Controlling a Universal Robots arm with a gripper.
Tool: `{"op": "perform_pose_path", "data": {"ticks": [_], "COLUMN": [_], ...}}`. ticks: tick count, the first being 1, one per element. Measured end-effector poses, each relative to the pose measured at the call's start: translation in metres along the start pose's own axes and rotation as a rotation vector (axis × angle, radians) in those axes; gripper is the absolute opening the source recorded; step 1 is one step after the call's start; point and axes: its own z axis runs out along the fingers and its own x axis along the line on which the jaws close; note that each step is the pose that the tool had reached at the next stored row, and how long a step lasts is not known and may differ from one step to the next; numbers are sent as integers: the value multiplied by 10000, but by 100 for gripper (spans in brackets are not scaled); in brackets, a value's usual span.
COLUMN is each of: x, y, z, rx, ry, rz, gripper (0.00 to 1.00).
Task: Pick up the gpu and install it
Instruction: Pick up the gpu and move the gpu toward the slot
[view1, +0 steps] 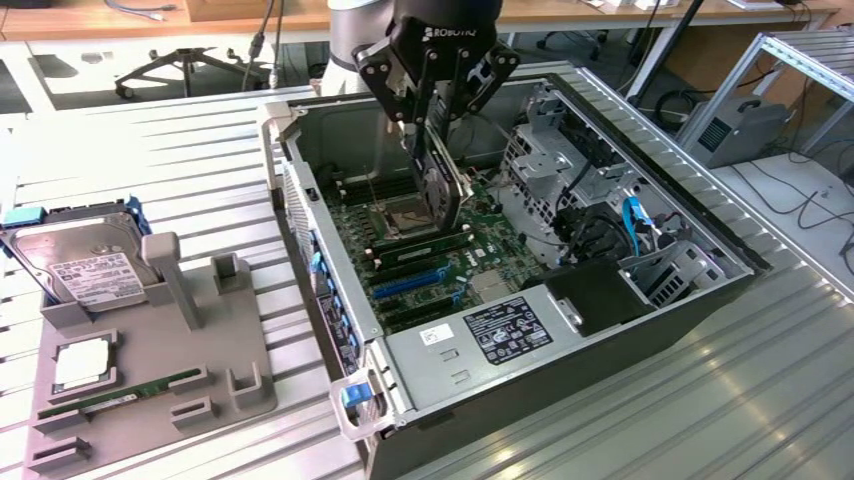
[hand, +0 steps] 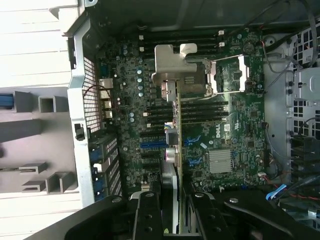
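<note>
Ribbed metal counter (view1: 160, 140) fills most of the workshop scene, with desks and an office chair (view1: 180, 65) behind it. On this counter an open computer case (view1: 287, 130) lies on its side, its motherboard (view1: 427, 270) facing up. The gripper (view1: 430, 130) hangs over the middle of the case, and its jaws are clamped on the gpu (view1: 445, 195), gripping the thin dark card by its upper edge so that it hangs on edge, slightly tilted, down into the case. In the wrist view the gripper (hand: 175, 200) shows its two black fingers (hand: 150, 215) on either side of the gpu (hand: 171, 175), which is seen edge-on as a narrow strip running away over the board, with its silver bracket (hand: 170, 70) at the far end, beside the processor socket (hand: 225, 75). The card's lower edge is over the rows of memory slots near the socket, just short of the blue expansion slots (view1: 407, 282); whether it touches the board I cannot tell. On the exterior view's left, well apart from the case, a grey fixture tray (view1: 134, 400) rests on the counter. It carries a silver hard drive (view1: 87, 265) with a white label at its far end, a square processor chip (view1: 80, 365) nearer the camera, and a narrow green memory stick (view1: 114, 397) standing on edge in slotted holders beside that chip.
</note>
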Motion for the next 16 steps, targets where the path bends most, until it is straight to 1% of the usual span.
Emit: {"op": "perform_pose_path", "data": {"ticks": [16], "x": [-120], "y": [11], "z": [47], "rx": [9], "ry": [0], "rz": [0], "gripper": [27]}}
